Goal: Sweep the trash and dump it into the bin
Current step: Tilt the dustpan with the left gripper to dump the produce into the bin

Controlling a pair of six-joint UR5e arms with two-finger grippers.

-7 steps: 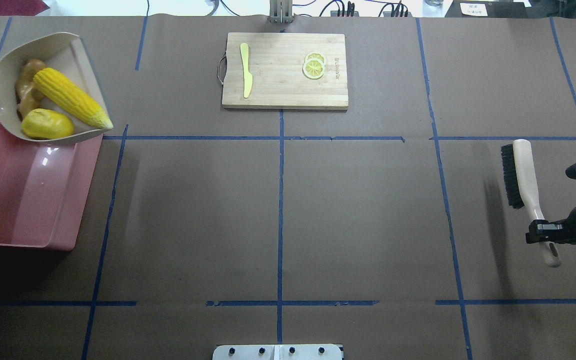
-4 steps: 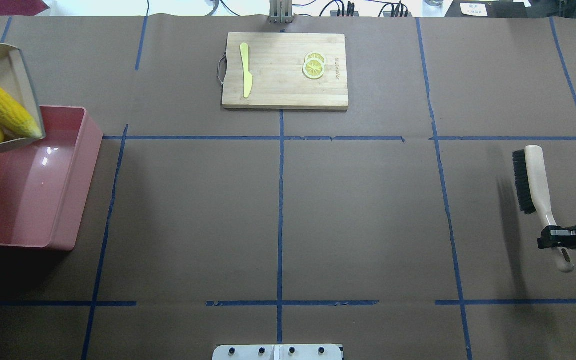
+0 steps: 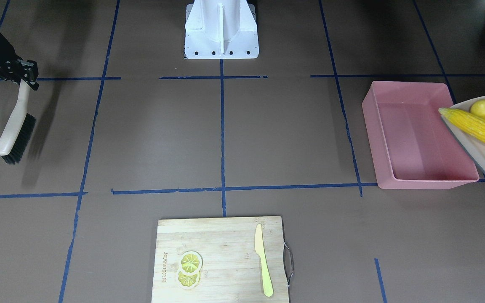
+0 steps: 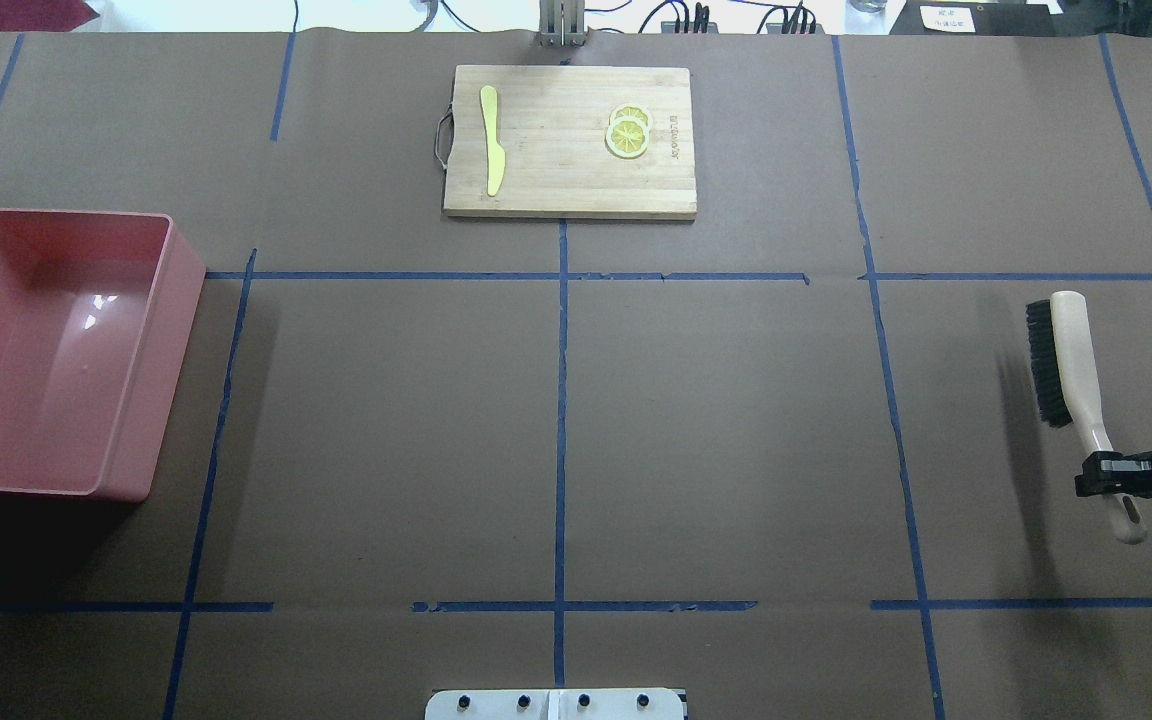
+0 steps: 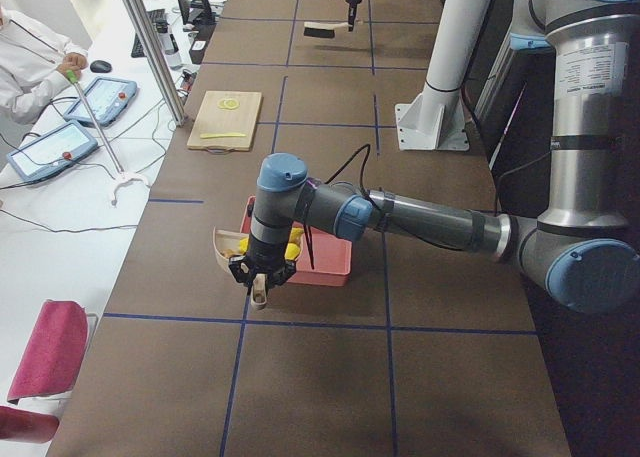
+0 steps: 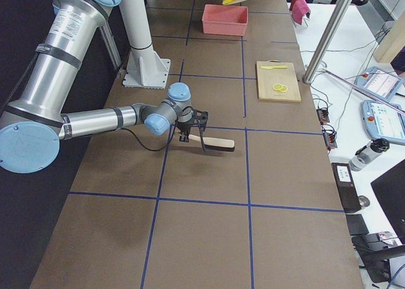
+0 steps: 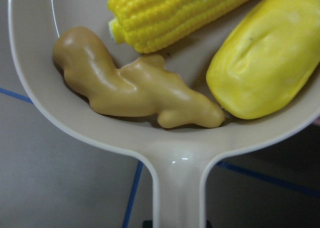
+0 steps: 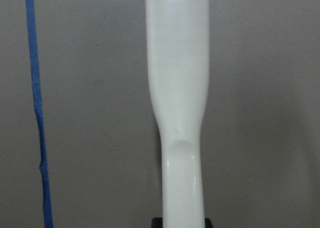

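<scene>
1. The trash was three pieces: one corn (image 7: 175,13), one potato (image 7: 262,53) and one ginger (image 7: 135,83), all lying in the one dustpan (image 7: 177,173).
2. The dustpan hung at the outer side of the one pink bin (image 4: 56,380). Its lip and the corn's tip overlapped the bin's rim in the front view.
3. A second earlier, the overhead view showed the dustpan across the bin's far corner with all three pieces in sight. It had since slid off to the left, leaving only a sliver and the corn's tip at that view's edge, and the bin's rim showed except at the left.
4. The left gripper (image 5: 259,277) was clenched on the dustpan's handle.
5. The right gripper (image 4: 1111,478) gripped the handle of the one brush (image 4: 1061,360) above the tabletop (image 4: 716,440), where it had been 0.6 s before.
6. On the far side, one board (image 4: 566,180) carried one knife (image 4: 492,140) and two overlapping lemon slices (image 4: 628,132), all unmoved.
</scene>
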